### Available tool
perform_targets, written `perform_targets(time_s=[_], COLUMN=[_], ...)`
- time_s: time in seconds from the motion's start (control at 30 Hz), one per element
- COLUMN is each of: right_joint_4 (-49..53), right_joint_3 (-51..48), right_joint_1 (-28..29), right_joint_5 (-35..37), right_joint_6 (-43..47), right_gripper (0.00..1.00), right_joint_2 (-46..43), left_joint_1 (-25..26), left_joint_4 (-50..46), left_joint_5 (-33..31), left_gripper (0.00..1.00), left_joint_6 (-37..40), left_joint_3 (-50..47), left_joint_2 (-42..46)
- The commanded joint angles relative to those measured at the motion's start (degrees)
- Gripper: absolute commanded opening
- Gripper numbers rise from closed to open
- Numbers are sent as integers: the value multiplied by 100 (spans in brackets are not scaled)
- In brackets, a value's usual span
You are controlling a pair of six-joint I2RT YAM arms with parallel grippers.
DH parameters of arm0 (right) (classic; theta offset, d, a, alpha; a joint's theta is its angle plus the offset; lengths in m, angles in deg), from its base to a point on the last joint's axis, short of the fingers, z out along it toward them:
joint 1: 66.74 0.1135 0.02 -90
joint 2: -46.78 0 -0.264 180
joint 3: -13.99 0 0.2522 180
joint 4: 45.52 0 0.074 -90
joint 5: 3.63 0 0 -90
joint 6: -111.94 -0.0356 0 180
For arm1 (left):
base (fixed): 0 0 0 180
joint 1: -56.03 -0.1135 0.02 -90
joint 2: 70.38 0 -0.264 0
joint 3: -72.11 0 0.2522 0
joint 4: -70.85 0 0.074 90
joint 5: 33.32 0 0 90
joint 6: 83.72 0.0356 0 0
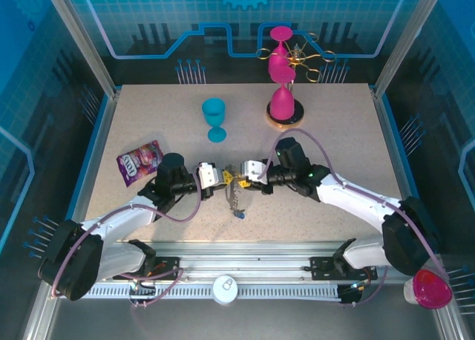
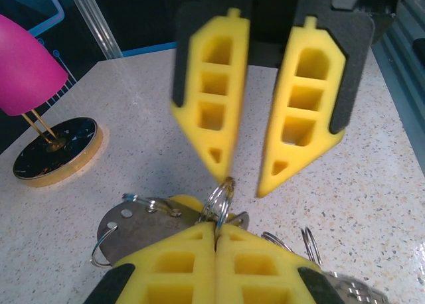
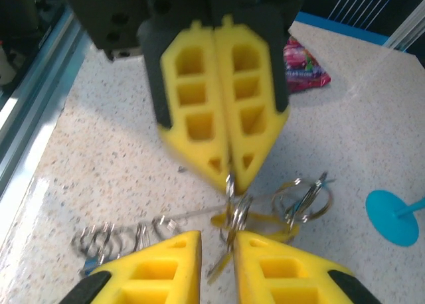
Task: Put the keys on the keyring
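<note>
Left wrist view | left tool clenched on keyring, presenting its edge | right tool parted, tips straddling that edge (no grip yet, we judge) | keys hang in the air beneath, between both tools
</note>
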Motion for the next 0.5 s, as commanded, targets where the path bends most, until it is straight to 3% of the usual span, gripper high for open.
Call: perform_targets(time_s=[0.0, 0.23, 0.47], right_joint_4=[-446, -1155, -1139], right_joint_3=[-342, -590, -582], right_joint_1=[10, 1, 30], right_joint_5=[76, 19, -284], right_joint_6=[-27, -459, -586], right_gripper=[18, 15, 11], right_joint_2=[-308, -212, -148], left_joint_1=[17, 17, 19], left_joint_4=[270, 217, 256], left_joint_5=[241, 285, 343], left_gripper=[0, 0, 0], left_joint_6=[-37, -56, -99], left_joint_3=[-39, -45, -22], left_joint_2=[32, 99, 49])
